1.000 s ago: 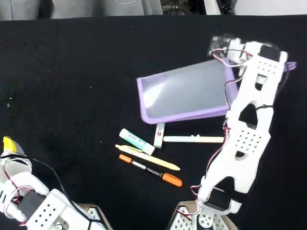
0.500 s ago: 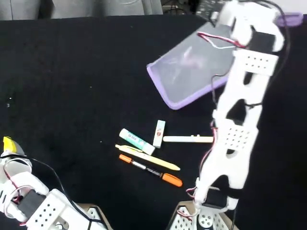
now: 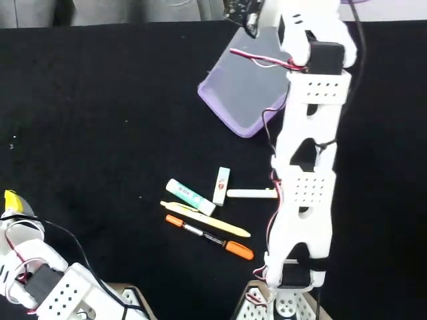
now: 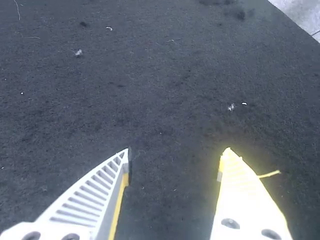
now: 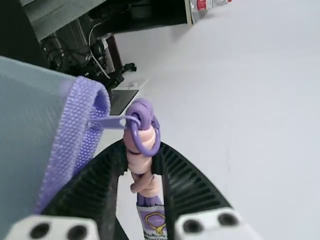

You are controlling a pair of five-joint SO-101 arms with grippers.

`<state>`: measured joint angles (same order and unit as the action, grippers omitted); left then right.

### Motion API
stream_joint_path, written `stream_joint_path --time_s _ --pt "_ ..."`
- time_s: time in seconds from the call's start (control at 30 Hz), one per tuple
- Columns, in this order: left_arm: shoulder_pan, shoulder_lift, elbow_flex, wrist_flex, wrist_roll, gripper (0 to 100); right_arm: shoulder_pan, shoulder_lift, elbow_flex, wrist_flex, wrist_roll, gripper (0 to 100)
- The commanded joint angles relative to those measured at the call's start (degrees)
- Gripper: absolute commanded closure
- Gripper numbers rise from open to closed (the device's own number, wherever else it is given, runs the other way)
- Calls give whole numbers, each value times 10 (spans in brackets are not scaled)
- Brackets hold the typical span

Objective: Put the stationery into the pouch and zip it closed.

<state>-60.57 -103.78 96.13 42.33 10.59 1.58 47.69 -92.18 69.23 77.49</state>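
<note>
Now | my right gripper (image 5: 143, 155) clamped on the zip pull (image 5: 142, 131), likely to draw the zip open | pouch (image 3: 247, 87) held tilted at upper centre | stationery (image 3: 208, 217) loose at lower centre, not yet in | my left gripper (image 4: 175, 157) apart, parked lower left.

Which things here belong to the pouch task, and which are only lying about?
For the job: pouch, zipper pull in the right gripper, orange pen, yellow pen, cream pen, white-green tube, small white stick.
Only around: black table, cables, lint specks.
</note>
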Motion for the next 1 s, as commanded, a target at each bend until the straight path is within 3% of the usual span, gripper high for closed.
stream_joint_path --time_s 0.0,0.2,0.37,0.8,0.97 --pt "3 -6 13 1 3 712 -8 -50 -20 -61 -11 988" --pt "5 -6 13 0 3 712 20 -33 -15 -152 -11 988" --pt "6 -6 13 -1 3 712 27 -20 -16 -157 -11 988" --pt "6 -6 13 0 3 712 -79 -16 -22 185 -11 988" --pt "5 -6 13 1 3 712 -123 -20 -36 283 -101 988"
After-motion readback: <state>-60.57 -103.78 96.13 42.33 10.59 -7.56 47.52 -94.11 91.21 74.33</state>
